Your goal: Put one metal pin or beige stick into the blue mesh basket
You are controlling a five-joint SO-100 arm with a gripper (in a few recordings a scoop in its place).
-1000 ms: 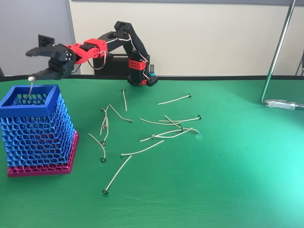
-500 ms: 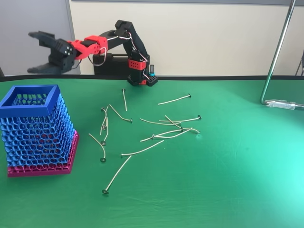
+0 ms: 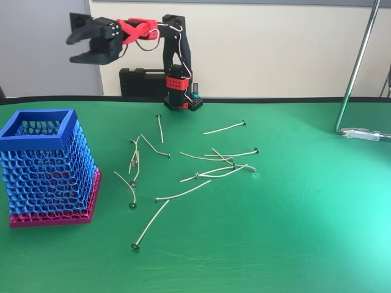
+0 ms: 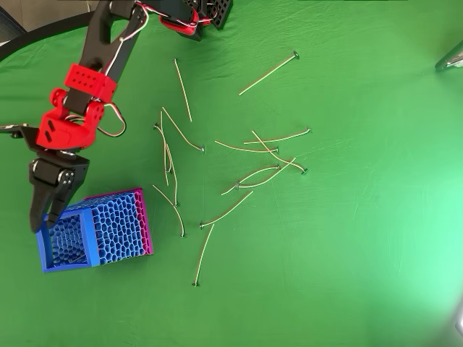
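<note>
**My pincer high and empty near the basket**

In the fixed view, my gripper [image 3: 79, 46] hangs high above the green table [image 3: 293, 244], up and to the right of the blue mesh basket [image 3: 47, 168]. Its jaws are partly open with nothing between them. The basket stands upright on its pink base at the left. To its right lie the scattered pins; one nearly straight metal pin [image 3: 150, 226] lies closest to the camera, lower right of the basket, its head toward the near edge.

In the overhead view, my gripper [image 4: 42, 217] overlaps the basket's [image 4: 108, 235] upper left rim. The same metal pin [image 4: 203, 256] lies to the right of the basket, well apart from it, among the other pins [image 4: 246, 148].
</note>
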